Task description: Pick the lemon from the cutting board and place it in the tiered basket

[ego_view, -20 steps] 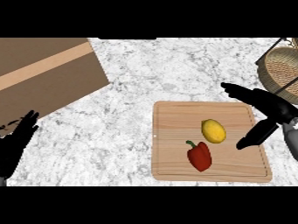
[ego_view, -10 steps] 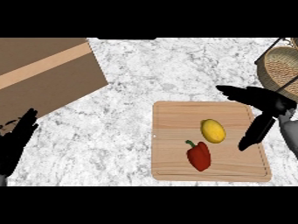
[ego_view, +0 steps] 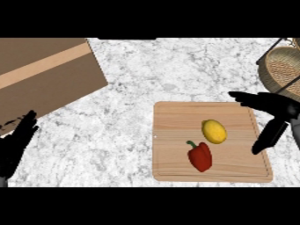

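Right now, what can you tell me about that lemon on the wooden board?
The lemon is a smooth, bright yellow oval, whole and unpeeled. It lies on its side in the right half of the pale wooden cutting board, which is the only thing touching it. A red pepper lies just nearer the robot, a little to the left, with a small gap between them. The robot's right hand hangs open to the lemon's right, not touching it.

a single view, from the robot's head, looks steeply down on the counter [ego_view: 145,79]. it sits fairly near: the cutting board [ego_view: 178,127] fills the lower middle-right, and the right edge cuts the tiered basket [ego_view: 283,67], perhaps half hidden.
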Robot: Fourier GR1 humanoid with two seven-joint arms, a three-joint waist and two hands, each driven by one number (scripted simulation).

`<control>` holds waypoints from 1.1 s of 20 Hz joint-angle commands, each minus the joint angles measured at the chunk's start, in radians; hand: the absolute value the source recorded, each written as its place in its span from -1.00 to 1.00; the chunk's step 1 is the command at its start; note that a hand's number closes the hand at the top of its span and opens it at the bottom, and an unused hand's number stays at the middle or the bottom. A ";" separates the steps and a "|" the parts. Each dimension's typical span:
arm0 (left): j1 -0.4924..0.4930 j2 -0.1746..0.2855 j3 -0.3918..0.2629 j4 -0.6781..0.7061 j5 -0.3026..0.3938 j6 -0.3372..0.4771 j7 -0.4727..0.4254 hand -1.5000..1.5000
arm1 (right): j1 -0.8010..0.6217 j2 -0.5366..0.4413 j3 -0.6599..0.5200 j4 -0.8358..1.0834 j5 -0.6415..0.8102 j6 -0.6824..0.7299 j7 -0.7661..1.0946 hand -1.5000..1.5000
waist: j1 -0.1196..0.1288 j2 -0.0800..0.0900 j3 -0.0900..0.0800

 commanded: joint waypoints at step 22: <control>-0.029 -0.081 0.100 -0.048 -0.106 -0.071 0.071 0.00 | 0.024 0.169 -0.078 0.154 0.270 -0.037 -0.230 -1.00 | 0.000 0.000 0.000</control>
